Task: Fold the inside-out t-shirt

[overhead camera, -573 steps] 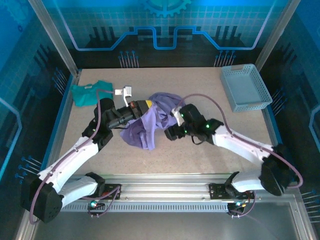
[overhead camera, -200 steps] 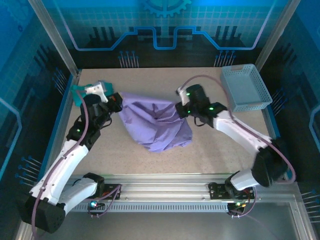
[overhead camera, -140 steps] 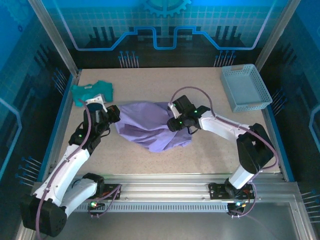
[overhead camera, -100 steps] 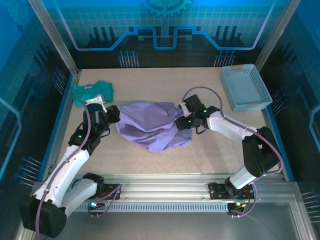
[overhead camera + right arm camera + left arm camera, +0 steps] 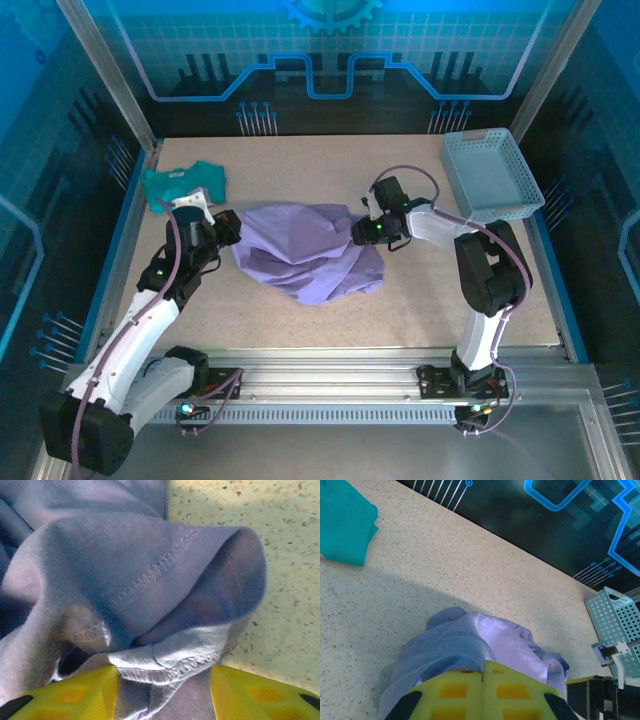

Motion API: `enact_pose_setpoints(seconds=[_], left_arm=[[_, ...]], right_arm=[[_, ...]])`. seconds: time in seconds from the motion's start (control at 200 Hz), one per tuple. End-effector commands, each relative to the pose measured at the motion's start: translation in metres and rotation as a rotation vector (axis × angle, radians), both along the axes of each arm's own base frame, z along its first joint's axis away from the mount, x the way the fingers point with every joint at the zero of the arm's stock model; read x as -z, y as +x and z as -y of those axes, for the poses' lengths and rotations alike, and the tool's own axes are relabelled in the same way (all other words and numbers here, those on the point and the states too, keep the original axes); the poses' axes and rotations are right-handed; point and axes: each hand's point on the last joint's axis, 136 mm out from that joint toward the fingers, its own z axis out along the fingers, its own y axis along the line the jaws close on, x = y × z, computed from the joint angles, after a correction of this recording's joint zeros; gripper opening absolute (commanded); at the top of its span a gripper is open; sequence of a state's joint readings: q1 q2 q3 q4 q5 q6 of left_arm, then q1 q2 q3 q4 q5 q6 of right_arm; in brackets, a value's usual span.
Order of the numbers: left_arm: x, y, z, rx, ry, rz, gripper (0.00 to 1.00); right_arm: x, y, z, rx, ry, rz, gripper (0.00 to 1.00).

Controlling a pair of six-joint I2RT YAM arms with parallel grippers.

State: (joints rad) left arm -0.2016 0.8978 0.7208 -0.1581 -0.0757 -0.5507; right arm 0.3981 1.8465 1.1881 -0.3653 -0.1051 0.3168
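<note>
Near the far-left corner of the surface (image 5: 420, 300) lay a teal shirt (image 5: 180, 185); leave it out. Your left arm reached forward from the near edge, its wrist high, and the left fingers (image 5: 452, 692) were pressed together on the left edge of the t-shirt (image 5: 305, 250), which sat bunched at mid-surface. It looked light, limp and prone to bunching, so I'd take it by seams or corners, not loose middle cloth. Your right arm doubled back sharply at the elbow, and the right fingers (image 5: 250, 687) stood apart with a hemmed edge (image 5: 165, 662) lying slack between them. The basket (image 5: 492, 175) sat in the far-right corner.
</note>
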Motion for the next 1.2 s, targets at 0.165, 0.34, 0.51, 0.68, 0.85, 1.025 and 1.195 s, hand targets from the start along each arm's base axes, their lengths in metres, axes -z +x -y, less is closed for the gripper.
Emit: enact_pose_setpoints(seconds=[0.165,0.34,0.51,0.68,0.85,1.025,1.195], left_arm=[[-0.003,0.002,0.0,0.006,-0.021,0.019,0.0],[0.0,0.002,0.001,0.007,-0.021,0.017,0.0],[-0.001,0.003,0.001,0.008,-0.029,0.02,0.0],[-0.012,0.002,0.004,0.013,-0.065,0.037,0.0],[-0.064,0.001,0.006,0.005,-0.166,0.168,0.0],[-0.168,-0.003,-0.016,-0.092,-0.217,0.393,0.0],[-0.259,-0.05,-0.043,-0.172,-0.194,0.604,0.0]], right_arm=[[-0.01,0.023,-0.003,0.013,0.019,0.043,0.39],[-0.013,0.029,0.003,0.016,-0.003,0.067,0.18],[-0.032,0.037,0.012,0.028,-0.007,0.127,0.0],[-0.082,0.036,0.03,0.04,-0.018,0.259,0.0],[-0.194,0.025,0.038,0.034,0.063,0.5,0.0],[-0.36,-0.014,0.057,0.057,0.151,0.863,0.0],[-0.461,-0.087,0.084,0.074,0.199,1.098,0.0]])
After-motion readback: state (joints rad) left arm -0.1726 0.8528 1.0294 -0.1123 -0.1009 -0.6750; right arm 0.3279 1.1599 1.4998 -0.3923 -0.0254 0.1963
